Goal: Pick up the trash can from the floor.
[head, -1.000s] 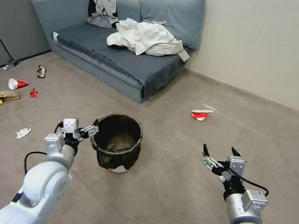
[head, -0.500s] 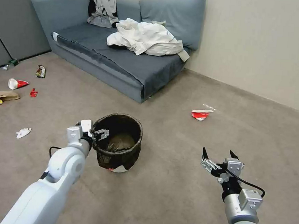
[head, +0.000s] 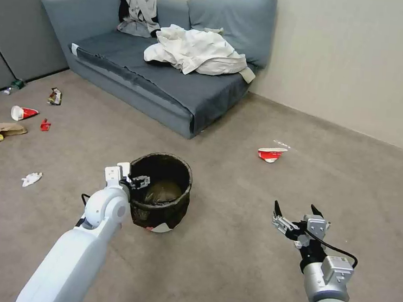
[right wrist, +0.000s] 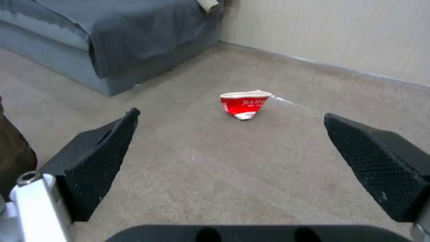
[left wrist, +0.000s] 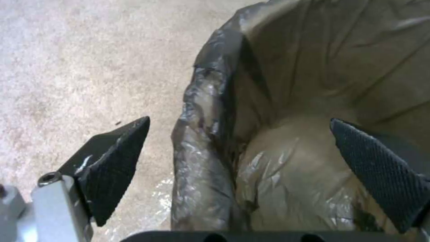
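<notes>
The right tool [head: 296, 212] hangs low over the floor [head: 230, 260] at the robot's right, its two black fingers spread wide with nothing between them. Through its wrist view a crushed red-and-white cup [right wrist: 244, 104] lies on the carpet ahead, well apart from it.

The left tool [head: 139, 182] sits at the near-left rim of the trash can [head: 161, 195], fingers parted wide. In the left wrist view one finger [left wrist: 117, 161] is outside the can above the carpet and the other is inside, with the bag-covered rim [left wrist: 201, 141] between them, not yet squeezed. The can stands upright on the floor, its dark bag folded over the rim.

Farther back are a grey sofa [head: 169, 88] with a white cloth [head: 195, 50] heaped on it, and scattered litter [head: 23, 113] at the left.
</notes>
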You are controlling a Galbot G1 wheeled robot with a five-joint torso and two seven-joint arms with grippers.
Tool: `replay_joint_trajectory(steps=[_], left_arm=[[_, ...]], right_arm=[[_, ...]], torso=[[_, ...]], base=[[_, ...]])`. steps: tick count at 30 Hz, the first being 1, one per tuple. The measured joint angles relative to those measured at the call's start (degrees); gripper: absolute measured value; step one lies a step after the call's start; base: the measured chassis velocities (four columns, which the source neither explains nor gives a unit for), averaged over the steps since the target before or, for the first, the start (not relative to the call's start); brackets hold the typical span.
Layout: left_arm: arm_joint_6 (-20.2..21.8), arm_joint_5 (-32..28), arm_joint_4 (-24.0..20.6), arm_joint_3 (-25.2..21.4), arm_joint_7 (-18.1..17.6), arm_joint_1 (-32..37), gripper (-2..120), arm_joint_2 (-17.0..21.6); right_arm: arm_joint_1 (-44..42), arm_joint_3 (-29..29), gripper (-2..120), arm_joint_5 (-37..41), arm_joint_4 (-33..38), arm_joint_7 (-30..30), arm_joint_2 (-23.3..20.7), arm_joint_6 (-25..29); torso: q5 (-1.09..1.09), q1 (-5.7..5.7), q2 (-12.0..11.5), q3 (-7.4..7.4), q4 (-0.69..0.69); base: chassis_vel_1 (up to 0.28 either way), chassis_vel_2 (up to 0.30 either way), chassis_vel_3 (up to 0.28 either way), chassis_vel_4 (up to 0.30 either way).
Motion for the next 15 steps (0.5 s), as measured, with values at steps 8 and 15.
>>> replay_joint_trajectory(steps=[8,15], left_arm=[[1.57,-3.64,0.83,0.49,-1.57,-0.63,97,-0.39],[1.79,-6.63,1.46,1.00,-4.59,-1.78,77,-0.59]], right_arm=[[-0.12,-0.02,100,0.02,0.10,0.16,0.08,0.00],[-0.20,0.02,100,0.04,0.29,0.28,0.12,0.03]], torso=[[0.00,0.00,0.00,-0.01,0.00],[0.00,0.00,0.00,-0.01,0.00]], base=[[0.000,0.000,0.000,0.000],[0.000,0.000,0.000,0.000]])
